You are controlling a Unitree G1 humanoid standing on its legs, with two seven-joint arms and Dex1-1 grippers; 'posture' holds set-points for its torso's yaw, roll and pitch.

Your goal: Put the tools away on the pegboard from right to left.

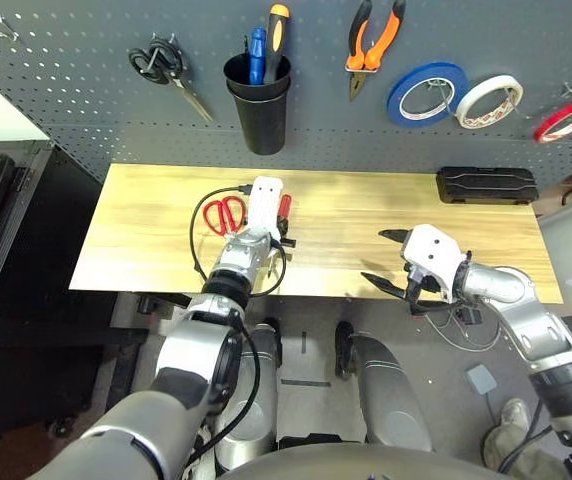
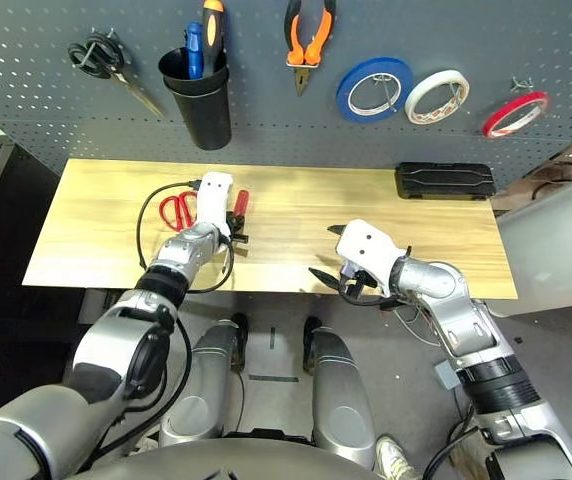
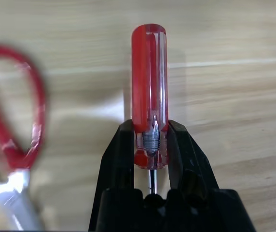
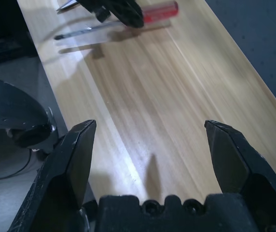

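The red screwdriver (image 3: 149,92), gripped by its handle's lower end in the left fingers (image 3: 151,140), could twist if the round handle rolls; the right fingers (image 4: 151,159) are open.

Grey floor (image 1: 311,375) beneath a pale wooden table (image 1: 366,225)

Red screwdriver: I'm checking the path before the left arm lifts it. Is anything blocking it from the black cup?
Nothing visible stands between the screwdriver, held in the left gripper, and the black cup; the red-handled scissors lie off to one side.
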